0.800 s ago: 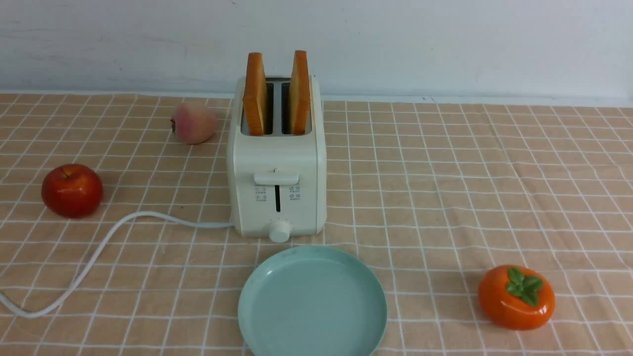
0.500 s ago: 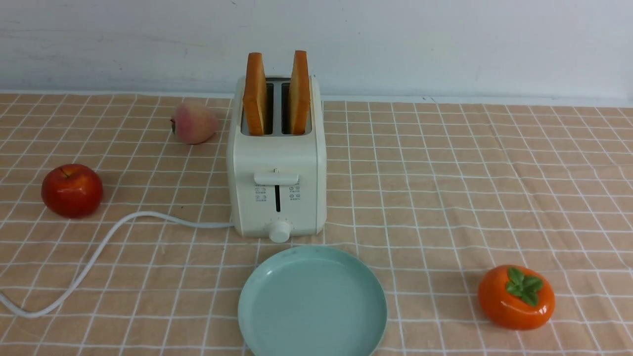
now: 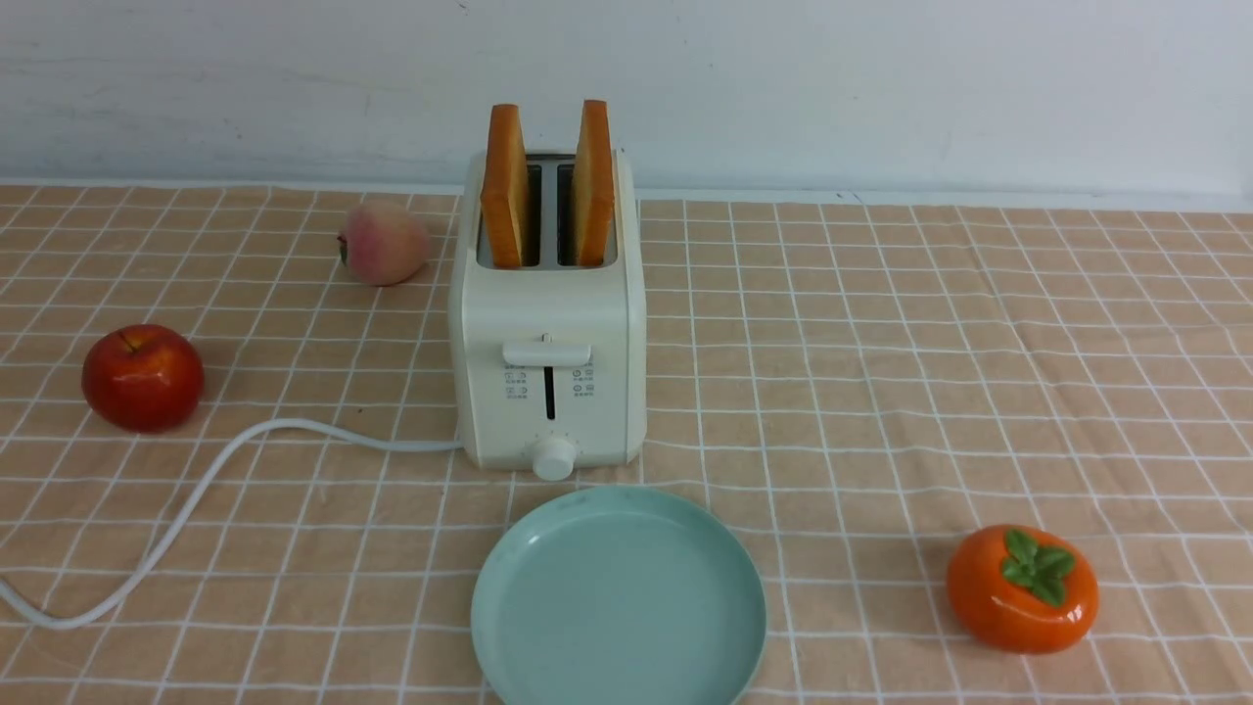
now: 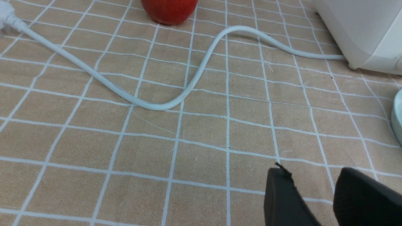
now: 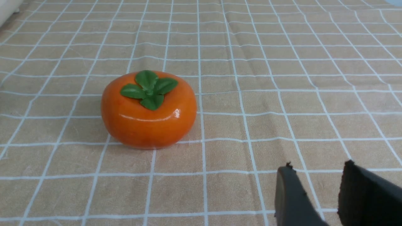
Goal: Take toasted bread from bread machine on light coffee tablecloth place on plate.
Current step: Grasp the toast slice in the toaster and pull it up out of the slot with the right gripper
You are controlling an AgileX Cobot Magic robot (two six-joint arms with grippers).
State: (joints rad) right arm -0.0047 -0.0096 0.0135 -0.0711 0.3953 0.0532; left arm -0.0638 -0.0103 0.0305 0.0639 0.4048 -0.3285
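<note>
Two slices of toasted bread, the left one (image 3: 506, 186) and the right one (image 3: 594, 183), stand upright in the slots of the cream-white bread machine (image 3: 548, 323) on the light coffee tablecloth (image 3: 881, 372). The teal plate (image 3: 619, 599) lies bare just in front of the toaster. Neither arm shows in the front view. My left gripper (image 4: 314, 172) is open and empty above the cloth, with the toaster's corner (image 4: 361, 31) and the plate's rim (image 4: 397, 119) nearby. My right gripper (image 5: 317, 169) is open and empty above the cloth.
A red apple (image 3: 143, 377) lies at the left and a peach (image 3: 383, 243) beside the toaster. An orange persimmon (image 3: 1021, 587) lies at the front right, also in the right wrist view (image 5: 149, 108). The white cord (image 3: 196, 499) runs left from the toaster.
</note>
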